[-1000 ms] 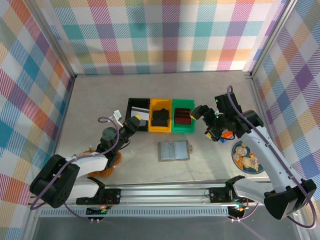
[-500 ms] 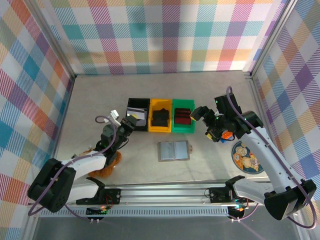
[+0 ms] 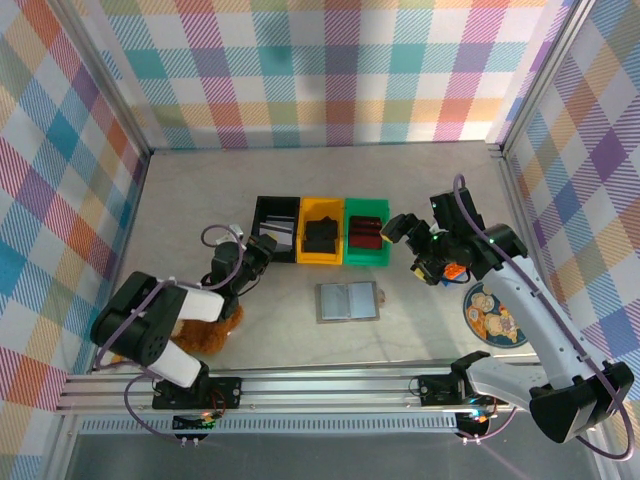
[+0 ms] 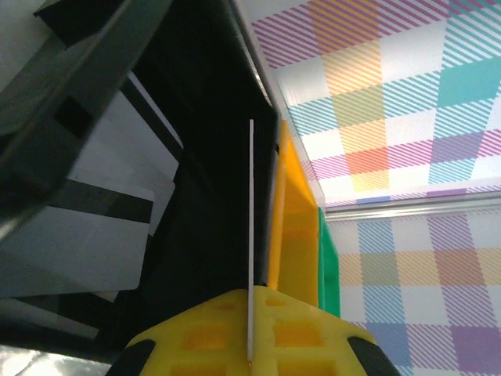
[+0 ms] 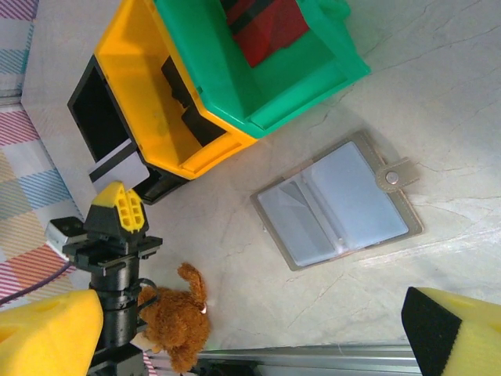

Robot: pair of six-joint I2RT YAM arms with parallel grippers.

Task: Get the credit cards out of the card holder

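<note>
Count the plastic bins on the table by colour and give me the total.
black bin: 1
yellow bin: 1
green bin: 1
Total: 3

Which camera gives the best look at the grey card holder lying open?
The right wrist view: the card holder lies open and large, both panels and its tab clear. The top view shows it small. The left wrist camera faces the bins.
</note>
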